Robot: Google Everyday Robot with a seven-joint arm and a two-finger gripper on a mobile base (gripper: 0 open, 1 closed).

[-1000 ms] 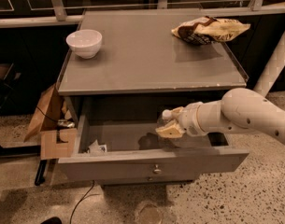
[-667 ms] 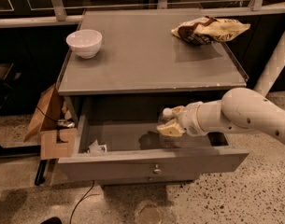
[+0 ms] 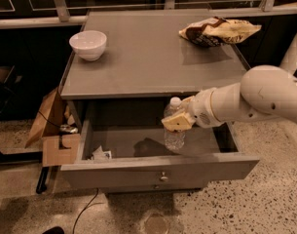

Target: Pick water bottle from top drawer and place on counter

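The top drawer [image 3: 157, 173] is pulled open below the counter [image 3: 153, 52]. My gripper [image 3: 178, 117] is shut on the water bottle [image 3: 174, 136], a small clear bottle with a white cap, and holds it upright above the drawer's inside, near the counter's front edge. The bottle's cap shows just above the fingers and its lower body hangs below them. My white arm comes in from the right.
A white bowl [image 3: 88, 44] sits at the counter's back left. A brown chip bag [image 3: 217, 31] lies at the back right. A small white packet [image 3: 101, 154] lies in the drawer's left front corner. Cardboard [image 3: 53, 130] leans left of the cabinet.
The gripper has risen from inside the drawer with the water bottle in it; the bottle now hangs clear of the drawer floor.
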